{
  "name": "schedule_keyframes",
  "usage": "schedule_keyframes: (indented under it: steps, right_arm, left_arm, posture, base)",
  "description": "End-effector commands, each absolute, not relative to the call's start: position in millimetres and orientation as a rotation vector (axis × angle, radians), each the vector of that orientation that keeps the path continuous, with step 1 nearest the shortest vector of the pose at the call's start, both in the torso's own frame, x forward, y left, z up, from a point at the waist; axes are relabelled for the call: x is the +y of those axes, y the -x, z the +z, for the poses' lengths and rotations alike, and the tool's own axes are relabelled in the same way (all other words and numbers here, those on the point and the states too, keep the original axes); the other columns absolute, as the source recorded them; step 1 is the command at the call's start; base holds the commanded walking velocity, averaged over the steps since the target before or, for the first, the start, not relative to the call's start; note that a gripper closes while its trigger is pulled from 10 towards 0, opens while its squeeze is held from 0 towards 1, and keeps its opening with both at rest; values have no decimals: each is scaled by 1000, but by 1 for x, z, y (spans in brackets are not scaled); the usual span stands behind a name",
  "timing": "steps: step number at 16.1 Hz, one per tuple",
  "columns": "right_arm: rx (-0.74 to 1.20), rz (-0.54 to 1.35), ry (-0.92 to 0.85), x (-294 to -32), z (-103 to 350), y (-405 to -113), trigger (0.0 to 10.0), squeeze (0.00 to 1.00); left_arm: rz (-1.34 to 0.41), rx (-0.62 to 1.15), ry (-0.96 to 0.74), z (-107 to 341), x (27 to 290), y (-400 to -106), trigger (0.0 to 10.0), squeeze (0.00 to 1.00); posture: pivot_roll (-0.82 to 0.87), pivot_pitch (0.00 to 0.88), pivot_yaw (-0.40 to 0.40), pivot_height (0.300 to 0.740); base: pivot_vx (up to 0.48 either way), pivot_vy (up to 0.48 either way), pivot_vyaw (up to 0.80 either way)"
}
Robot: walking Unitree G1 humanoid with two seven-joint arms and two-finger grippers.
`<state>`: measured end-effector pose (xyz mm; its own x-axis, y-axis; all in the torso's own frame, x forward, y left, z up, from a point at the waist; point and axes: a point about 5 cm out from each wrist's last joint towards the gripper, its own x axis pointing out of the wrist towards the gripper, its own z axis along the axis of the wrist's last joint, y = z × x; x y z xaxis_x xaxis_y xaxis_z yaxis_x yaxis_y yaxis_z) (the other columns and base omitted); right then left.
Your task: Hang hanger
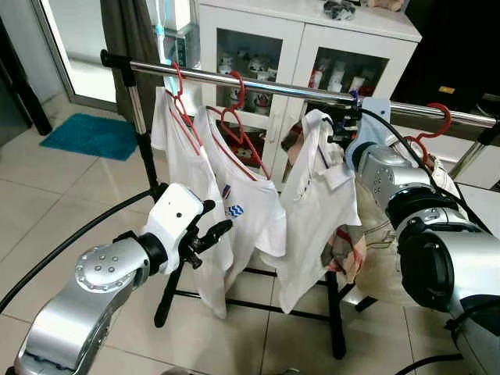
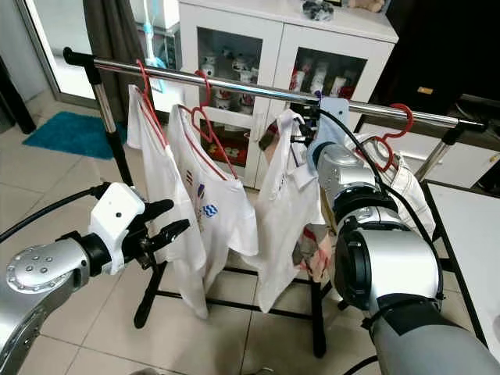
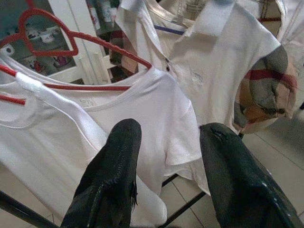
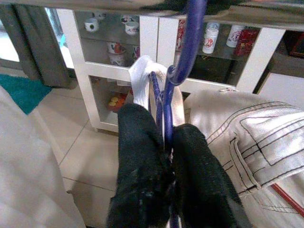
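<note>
The right end effector (image 4: 167, 142) has its two black fingers (image 4: 140, 161) pressed together on the blue hanger (image 4: 187, 52), whose hook rises to the metal rail (image 4: 142, 9) running across the top. A white collar (image 4: 141, 78) (folded over the hanger's wire) sits just above the fingertips. Beside it hangs a pale stitched garment (image 4: 251, 137). Behind stands a white glass-door cabinet (image 4: 114, 42) holding cups, above a tiled floor (image 4: 85, 147) with a teal mat (image 4: 19, 90).
</note>
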<state>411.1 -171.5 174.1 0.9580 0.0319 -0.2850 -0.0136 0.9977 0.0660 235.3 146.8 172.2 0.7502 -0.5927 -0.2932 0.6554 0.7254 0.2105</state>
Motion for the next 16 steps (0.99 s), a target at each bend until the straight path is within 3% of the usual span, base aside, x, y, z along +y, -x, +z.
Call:
schedule_keyframes:
  steps: [1,5,6,16]
  right_arm:
    - [274,10,-69,-175,182,-413,10000,1000]
    - [250,15,-61,-175,191,-416,10000,1000]
    - [252,9,-45,-175,192,-416,10000,0]
    - [310,-1,-107,-177,176,-411,9765,0]
  left_arm:
    - [-684,186,-316,179,147,-233,10000,0]
    - [-688,123,-313,195,144,-233,10000,0]
    - [-690,124,-316,198,144,-231,10000,0]
    - [-718,175,-330,198,147,-221,10000,0]
  posture:
    - [37,54,-132,719]
    - [48,85,-153,719]
    - [53,94,-155,719]
    - [80,124,-140,719]
  base:
    - [0,0,0]
    - [0,0,0]
    - [0,0,0]
    - [0,0,0]
